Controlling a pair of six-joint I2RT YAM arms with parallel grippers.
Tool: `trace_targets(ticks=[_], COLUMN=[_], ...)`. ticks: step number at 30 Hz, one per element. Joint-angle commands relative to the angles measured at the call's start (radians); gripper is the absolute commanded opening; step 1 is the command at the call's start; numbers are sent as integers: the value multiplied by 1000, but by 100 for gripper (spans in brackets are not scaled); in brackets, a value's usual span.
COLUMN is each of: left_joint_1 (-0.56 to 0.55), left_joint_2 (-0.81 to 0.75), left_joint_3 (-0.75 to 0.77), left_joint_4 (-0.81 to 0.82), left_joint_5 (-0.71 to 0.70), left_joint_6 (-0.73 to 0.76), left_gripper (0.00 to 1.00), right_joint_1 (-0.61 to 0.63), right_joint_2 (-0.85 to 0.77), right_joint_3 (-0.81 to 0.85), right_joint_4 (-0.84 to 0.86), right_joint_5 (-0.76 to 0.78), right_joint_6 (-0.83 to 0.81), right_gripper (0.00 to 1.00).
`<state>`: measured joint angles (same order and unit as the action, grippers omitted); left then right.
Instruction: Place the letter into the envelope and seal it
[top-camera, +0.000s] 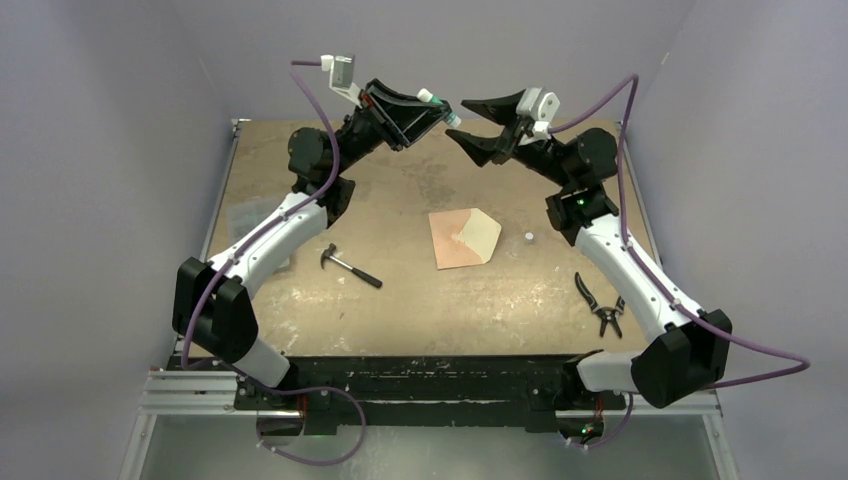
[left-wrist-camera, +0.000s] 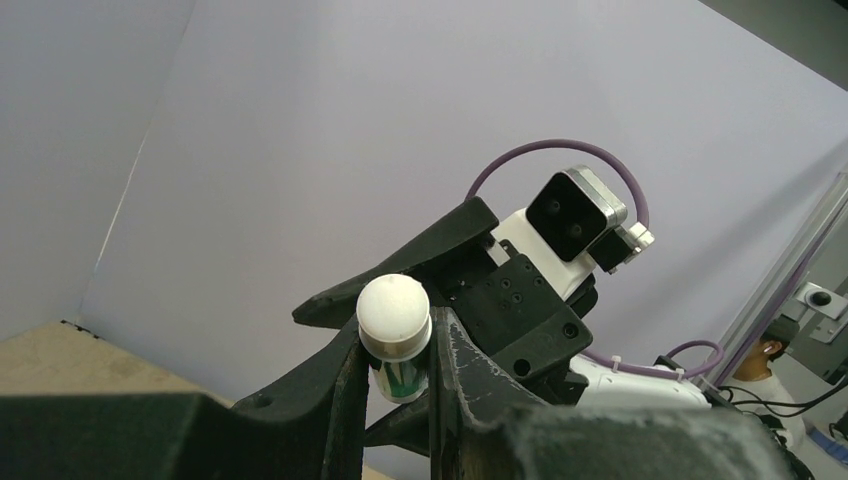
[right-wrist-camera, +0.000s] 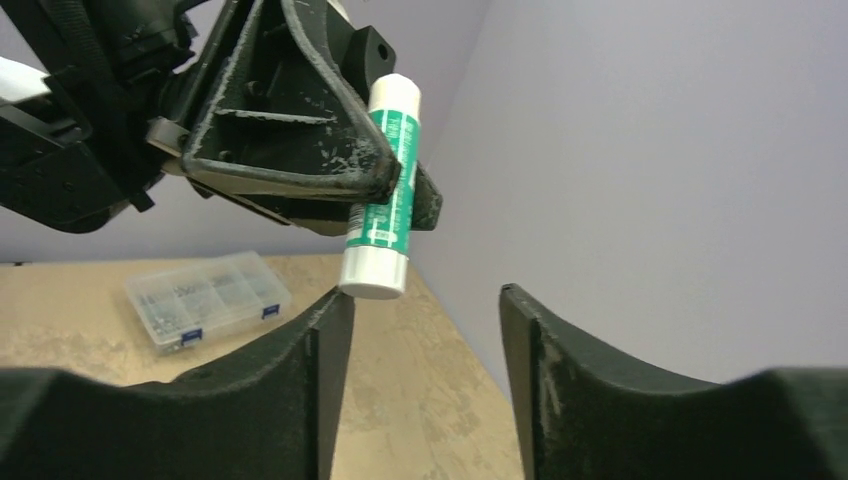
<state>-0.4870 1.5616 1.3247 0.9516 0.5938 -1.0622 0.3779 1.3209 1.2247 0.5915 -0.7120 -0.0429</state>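
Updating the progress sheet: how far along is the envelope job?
Partly done, it seems: no loose letter shows, so it is probably inside the envelope. In hand: the left gripper holds a glue stick up, the open right gripper beside it. Left: gluing and closing the open flap.

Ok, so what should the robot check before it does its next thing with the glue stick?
1. Left gripper shut tight on the glue stick: ok.
2. Right gripper open wide enough to take the stick's end: ok.
3. Stick's end centred between the right fingers: not ok; in the right wrist view it sits over toward one finger.
4. Envelope lying open, ready for glue: ok.
5. Letter already inside the envelope: cannot tell.
6. Glue stick's cap off: cannot tell.
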Motion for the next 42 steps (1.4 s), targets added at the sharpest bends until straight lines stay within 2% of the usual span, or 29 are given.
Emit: trace_targets(ticks=[1,3,7,17,22,24,27,29,36,42], left_joint_1=[-4,-4,-4,-4,-4,-4,-4,-4,-4,-4], left_joint_2=[-7,-5,3,28,35,35,30,27,25,22], left_joint_3=[44,49,60,85,94,96,96,97,99,107], left_joint_4=[15,12,4,-20,4,10,11,8,12,19], left_joint_5=[-7,-8,-2,-3,4,4,0,-2,-5,-8], left_joint_6=[10,13,14,30,13,10,13,16,13,10], left_gripper=[0,0,0,0,0,0,0,0,0,0], right_joint_1=[4,4,5,6,7,6,7,6,6,7], right_joint_2=[-19,-14,-20,-25,3,9,1,-8,3,0], right_joint_3=[78,91,84,63,85,88,70,49,60,50], right_joint_4=[-3,-20,3,104,71,52,47,62,35,19], right_joint_5=[-6,-6,-13,1,5,15,38,52,43,55], right_joint_6=[27,30,50,138,148,156,172,180,184,169], right_gripper=[51,46,45,51,30,34,54,60,53,60])
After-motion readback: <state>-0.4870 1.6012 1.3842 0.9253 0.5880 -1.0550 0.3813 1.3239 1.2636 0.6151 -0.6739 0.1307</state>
